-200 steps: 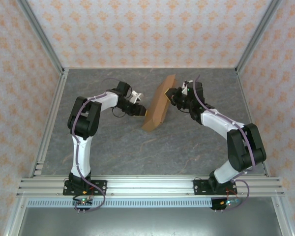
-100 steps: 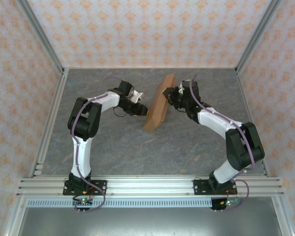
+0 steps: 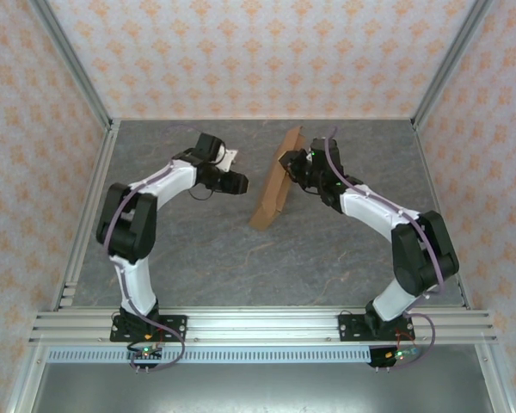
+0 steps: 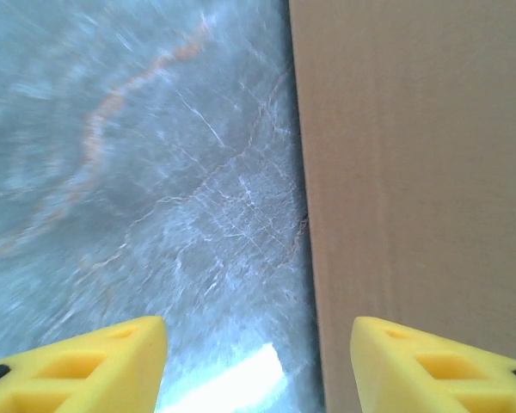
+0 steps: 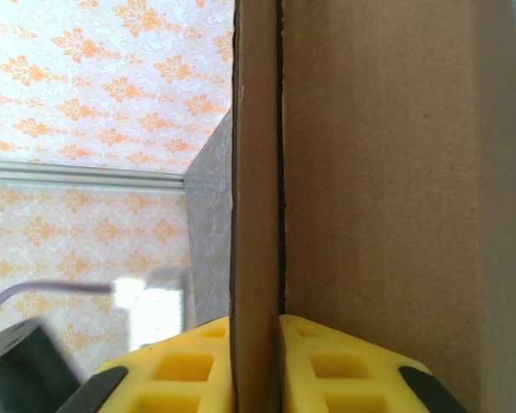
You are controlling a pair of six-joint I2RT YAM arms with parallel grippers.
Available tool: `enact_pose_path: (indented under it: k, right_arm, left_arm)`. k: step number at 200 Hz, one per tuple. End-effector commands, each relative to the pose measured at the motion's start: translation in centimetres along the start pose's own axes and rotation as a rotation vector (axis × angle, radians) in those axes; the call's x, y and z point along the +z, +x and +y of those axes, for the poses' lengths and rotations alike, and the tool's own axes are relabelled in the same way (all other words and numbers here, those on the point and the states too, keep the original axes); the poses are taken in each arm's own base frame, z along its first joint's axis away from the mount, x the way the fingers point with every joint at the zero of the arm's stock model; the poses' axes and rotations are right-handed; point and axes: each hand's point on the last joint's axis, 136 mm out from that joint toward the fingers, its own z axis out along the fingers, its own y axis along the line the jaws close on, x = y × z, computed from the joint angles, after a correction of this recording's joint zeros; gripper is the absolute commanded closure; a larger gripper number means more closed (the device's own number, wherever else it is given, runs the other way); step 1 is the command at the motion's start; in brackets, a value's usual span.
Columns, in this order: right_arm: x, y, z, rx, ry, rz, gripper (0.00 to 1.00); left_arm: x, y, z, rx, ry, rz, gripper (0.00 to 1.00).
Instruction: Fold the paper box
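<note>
The plain brown cardboard paper box (image 3: 273, 185) stands up on one long edge on the grey, marble-patterned tabletop (image 3: 241, 258). It sits in the far half of the tabletop, near the middle from left to right, between the two arms. From the overhead camera it reads as a narrow slanted slab, its near end resting on the tabletop and its far end pointing toward the back wall of orange-patterned wallpaper (image 3: 258, 52).

The right end effector (image 3: 294, 162) meets the paper box at its far, upper part from the right side. In the right wrist view, the right end effector (image 5: 256, 366) has its yellow fingers (image 5: 327, 366) pinched narrow on a thin cardboard panel of the paper box (image 5: 396, 172), one finger pressed against each face. A dark seam runs up beside that panel.

The left end effector (image 3: 242, 182) sits to the left of the paper box and apart from it, over bare tabletop. In the left wrist view, the left end effector (image 4: 258, 370) stands wide, its yellow fingertips (image 4: 95, 366) well separated and gripping nothing. A flat face of the paper box (image 4: 413, 172) fills the right side there, with the tabletop (image 4: 138, 172) to its left.
</note>
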Motion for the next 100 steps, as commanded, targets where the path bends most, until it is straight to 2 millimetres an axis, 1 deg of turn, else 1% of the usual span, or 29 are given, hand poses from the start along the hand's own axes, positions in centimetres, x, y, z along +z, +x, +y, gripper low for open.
enact_pose_path:
  k: [1,12,24,38,46,61,76,87,100]
  right_arm:
    - [0.6,-0.1,-0.1,0.001,0.03,-0.015,0.81]
    - [0.8,-0.1,0.1,-0.002,0.032,-0.015,0.81]
    - [1.0,0.0,0.5,-0.007,0.026,-0.012,0.8]
    - [1.3,0.1,0.7,-0.01,0.024,-0.007,0.8]
    - [1.4,0.1,0.7,-0.008,0.024,-0.004,0.8]
    - [1.7,0.1,0.8,-0.005,0.02,0.0,0.81]
    - [2.0,0.3,0.7,0.004,0.012,0.007,0.82]
    - [2.2,0.2,0.7,0.011,0.006,0.008,0.82]
    - [2.5,0.3,0.8,0.024,-0.006,0.012,0.84]
  left_arm:
    - [-5.4,-2.8,-0.9,-0.014,-0.074,-0.208,0.4]
    - [-7.2,-2.4,-2.0,-0.007,-0.076,-0.261,0.4]
    - [-9.3,-1.9,-3.8,0.039,-0.088,-0.313,0.39]
    - [-11.2,-1.3,-5.7,0.113,-0.12,-0.364,0.37]
    - [-11.9,-1.0,-6.9,0.152,-0.123,-0.391,0.37]
    - [-12.8,-0.6,-8.9,0.202,-0.101,-0.427,0.37]
    - [-13.1,-0.2,-10.6,0.254,-0.074,-0.441,0.4]
    - [-13.2,-0.1,-11.9,0.292,-0.062,-0.45,0.42]
    - [-12.8,0.3,-13.3,0.356,-0.059,-0.44,0.42]
